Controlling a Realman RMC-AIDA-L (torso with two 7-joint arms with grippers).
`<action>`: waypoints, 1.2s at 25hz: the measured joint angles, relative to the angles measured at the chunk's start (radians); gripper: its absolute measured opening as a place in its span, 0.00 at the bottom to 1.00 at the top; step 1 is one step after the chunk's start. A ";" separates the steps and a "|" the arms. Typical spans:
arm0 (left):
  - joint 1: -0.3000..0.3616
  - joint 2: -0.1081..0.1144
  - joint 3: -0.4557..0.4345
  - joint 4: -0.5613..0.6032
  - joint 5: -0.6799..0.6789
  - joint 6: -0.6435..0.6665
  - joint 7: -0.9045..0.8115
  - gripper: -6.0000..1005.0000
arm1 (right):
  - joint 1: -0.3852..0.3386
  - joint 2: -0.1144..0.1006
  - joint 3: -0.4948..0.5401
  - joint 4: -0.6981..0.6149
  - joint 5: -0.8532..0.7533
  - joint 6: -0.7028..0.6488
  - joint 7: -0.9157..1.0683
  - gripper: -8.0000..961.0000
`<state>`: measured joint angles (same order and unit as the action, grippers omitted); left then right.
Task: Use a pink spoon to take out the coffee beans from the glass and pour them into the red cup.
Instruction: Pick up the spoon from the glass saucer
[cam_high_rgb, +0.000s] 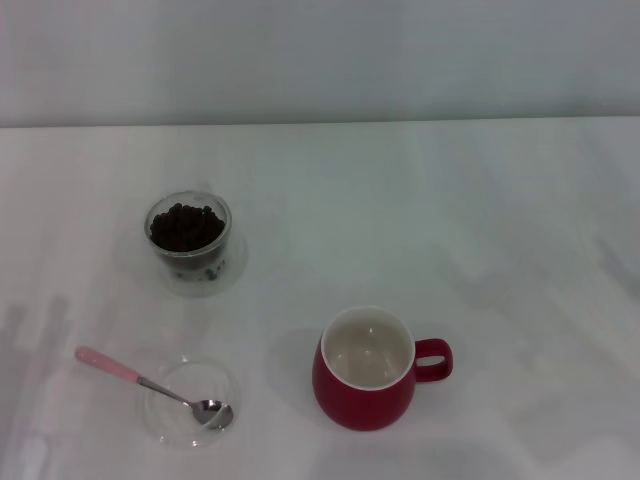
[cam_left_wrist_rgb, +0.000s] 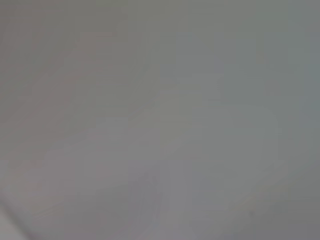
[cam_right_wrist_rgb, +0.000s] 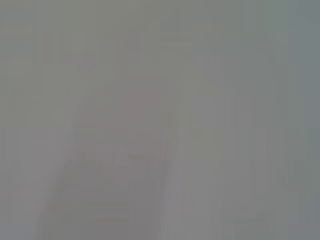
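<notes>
Desk (cam_high_rgb: 500, 200) first: a plain white surface carrying everything, with neither arm over it. Neither the left tool nor the right tool appears in the head view, and both wrist views give only a featureless grey, so I cannot tell how wide either one stands or whether it holds anything.

The small clear thick-walled round glass (cam_high_rgb: 189, 235) stands toward the far left part of the desk, filled nearly to the brim with small dark brown oval coffee beans (cam_high_rgb: 184, 226). The pink spoon (cam_high_rgb: 150, 385), a teaspoon with a pale pink rounded handle and a shiny metal bowl, lies near the front left corner, its bowl resting in a flat shallow clear glass dish (cam_high_rgb: 190, 402) and its handle sticking out over the rim toward the left edge, raised a little, probably so that it is easy to grasp. The rounded dark red cup (cam_high_rgb: 368, 372) with a cream inside stands near the middle of the front edge, empty, its loop handle turned toward the right edge.

Nothing has been scooped yet; picking up the spoon looks like the first step.
</notes>
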<state>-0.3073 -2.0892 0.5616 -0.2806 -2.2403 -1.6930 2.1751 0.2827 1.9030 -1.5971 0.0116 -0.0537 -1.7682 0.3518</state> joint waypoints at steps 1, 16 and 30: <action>0.004 0.000 0.002 -0.012 0.006 0.017 -0.078 0.89 | 0.008 -0.005 0.018 0.000 0.000 0.001 -0.004 0.86; 0.025 -0.007 -0.004 -0.098 0.143 0.228 -0.260 0.89 | 0.044 -0.021 0.062 -0.123 -0.002 0.149 -0.157 0.86; 0.004 -0.009 -0.006 -0.127 0.225 0.241 -0.202 0.86 | 0.031 -0.019 0.086 -0.133 -0.009 0.175 -0.185 0.86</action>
<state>-0.3033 -2.0981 0.5553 -0.4072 -2.0151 -1.4517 1.9730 0.3136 1.8836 -1.5114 -0.1212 -0.0632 -1.5930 0.1664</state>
